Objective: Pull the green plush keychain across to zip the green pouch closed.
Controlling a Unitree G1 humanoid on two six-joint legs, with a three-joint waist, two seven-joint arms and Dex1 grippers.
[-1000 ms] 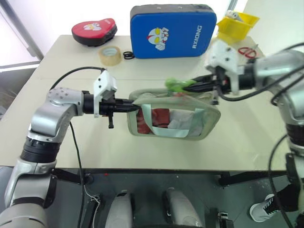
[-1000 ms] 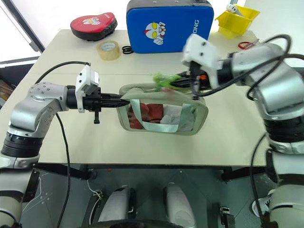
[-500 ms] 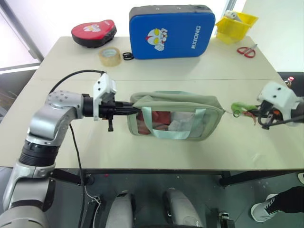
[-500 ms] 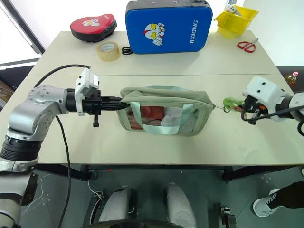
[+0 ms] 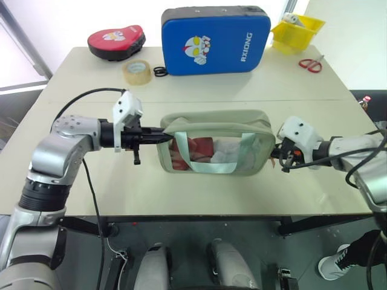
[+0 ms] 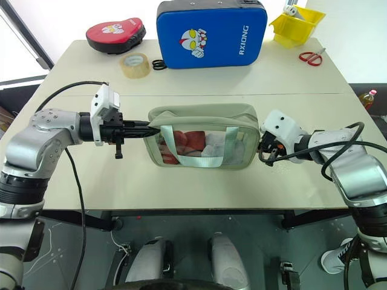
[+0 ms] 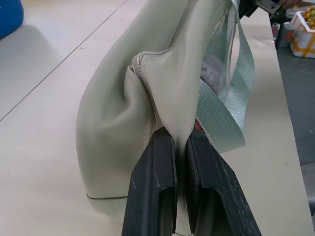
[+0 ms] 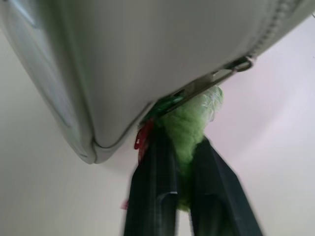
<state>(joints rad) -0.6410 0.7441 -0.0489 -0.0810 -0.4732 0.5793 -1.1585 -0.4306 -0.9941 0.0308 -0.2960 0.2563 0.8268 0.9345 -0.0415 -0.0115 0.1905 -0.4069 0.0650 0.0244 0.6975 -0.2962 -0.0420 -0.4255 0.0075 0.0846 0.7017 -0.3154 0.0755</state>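
While white capitals reading "RXIONG" run up the right side of the large blue padded case (image 5: 210, 39), which also carries a cartoon hero print, no other writing can be read on the pale worktop (image 5: 91, 181). One such case stands at the far edge. Left of it lie one red padded mitt (image 5: 116, 41) with a small print too small to read, one beige roll of tape (image 5: 137, 72) and a pair of small black rings (image 5: 160, 71). At the far right sit one yellow plastic bin (image 5: 294, 33) and one pair of red-handled scissors (image 5: 309, 63).

One pale sage-green fabric pouch (image 5: 211, 148) with a clear plastic window and mint straps stands in the middle of the worktop, red and white contents showing through the window. Its top zipper looks drawn shut along its length.

At the pouch's left end, the left claw (image 7: 180, 147) is clenched on a fold of the pouch fabric just beside the zipper's end. At the pouch's right end, the right claw (image 8: 183, 172) has the one bright lime-green fuzzy keychain (image 8: 189, 130) between its two black fingers (image 8: 155, 196), just under the metal zipper pull. The keychain touches both fingers, but the blur leaves it unclear how firmly they press.
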